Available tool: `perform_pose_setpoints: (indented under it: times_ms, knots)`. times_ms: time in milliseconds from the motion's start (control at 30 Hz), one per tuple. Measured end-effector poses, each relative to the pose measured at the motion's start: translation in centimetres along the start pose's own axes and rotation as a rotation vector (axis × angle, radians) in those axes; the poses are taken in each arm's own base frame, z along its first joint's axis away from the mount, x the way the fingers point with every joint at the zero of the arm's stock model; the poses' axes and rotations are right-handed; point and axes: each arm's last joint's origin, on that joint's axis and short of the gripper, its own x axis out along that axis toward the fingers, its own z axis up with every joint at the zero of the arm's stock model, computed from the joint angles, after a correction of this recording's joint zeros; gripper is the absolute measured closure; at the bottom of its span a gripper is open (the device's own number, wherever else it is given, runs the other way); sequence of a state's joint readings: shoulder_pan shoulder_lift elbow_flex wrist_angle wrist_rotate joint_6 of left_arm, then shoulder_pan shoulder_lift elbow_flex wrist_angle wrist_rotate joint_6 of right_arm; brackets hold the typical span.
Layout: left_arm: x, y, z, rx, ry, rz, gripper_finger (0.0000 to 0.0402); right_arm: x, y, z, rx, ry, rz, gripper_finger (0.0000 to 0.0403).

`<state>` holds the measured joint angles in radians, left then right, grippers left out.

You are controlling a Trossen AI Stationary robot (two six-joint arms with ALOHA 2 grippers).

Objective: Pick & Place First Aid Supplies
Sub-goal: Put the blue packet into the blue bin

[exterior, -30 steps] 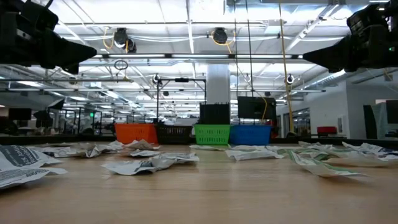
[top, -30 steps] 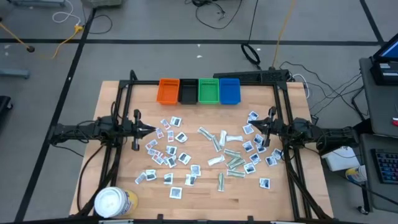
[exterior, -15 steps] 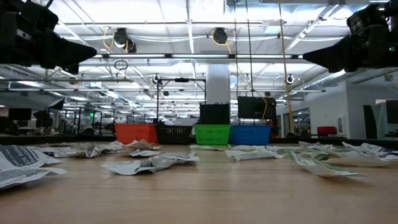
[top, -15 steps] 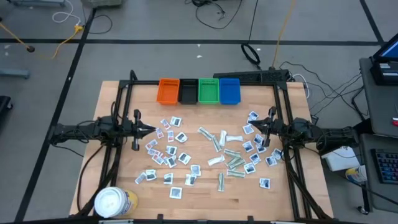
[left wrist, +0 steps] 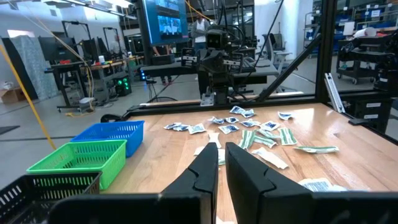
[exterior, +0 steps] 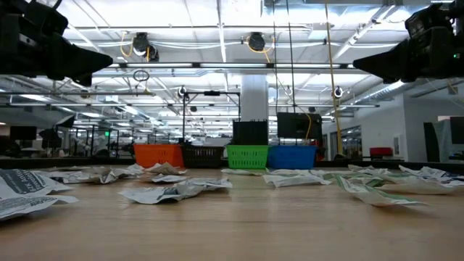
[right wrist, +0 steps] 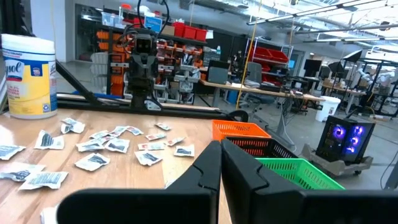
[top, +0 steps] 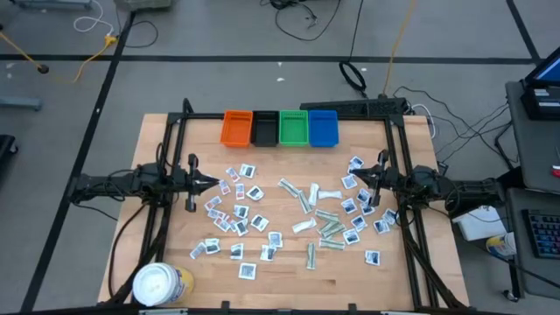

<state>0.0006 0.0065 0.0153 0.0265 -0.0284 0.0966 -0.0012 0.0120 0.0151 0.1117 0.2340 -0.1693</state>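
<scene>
In the high view many small white and pale green flat packets (top: 289, 214), too tiny to count, lie mid-frame on the wooden bench (top: 157, 140); left pincer (top: 213, 183) and right pincer (top: 357, 182) are pressed together, empty; four plastic bins (top: 280, 128) above

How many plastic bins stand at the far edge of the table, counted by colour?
Orange bin: 1
Black bin: 1
Green bin: 1
Blue bin: 1
Total: 4
</scene>
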Motion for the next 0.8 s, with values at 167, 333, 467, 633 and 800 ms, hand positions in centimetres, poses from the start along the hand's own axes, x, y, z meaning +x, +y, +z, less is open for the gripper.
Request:
perform_pose_setpoints:
  times_ms: [167, 333, 467, 633, 800]
  knots:
    - [0.00, 0.00, 0.01, 0.000, 0.000, 0.000, 0.0364, 0.00, 0.00, 0.03, 0.001, -0.004, 0.000, 0.0396]
    - [0.00, 0.00, 0.01, 0.000, 0.000, 0.000, 0.0364, 0.00, -0.03, 0.16, 0.004, -0.017, -0.003, 0.0396]
    - [0.00, 0.00, 0.00, 0.000, 0.000, 0.000, 0.0364, 0.00, -0.05, 0.32, 0.009, -0.033, -0.005, 0.0396]
    - [0.00, 0.00, 0.01, 0.000, 0.000, 0.000, 0.0364, -0.02, -0.10, 0.58, 0.036, -0.055, -0.008, 0.0396]
    - [0.00, 0.00, 0.00, 0.000, 0.000, 0.000, 0.0364, 0.17, -0.03, 0.43, 0.013, -0.006, 0.000, 0.0396]
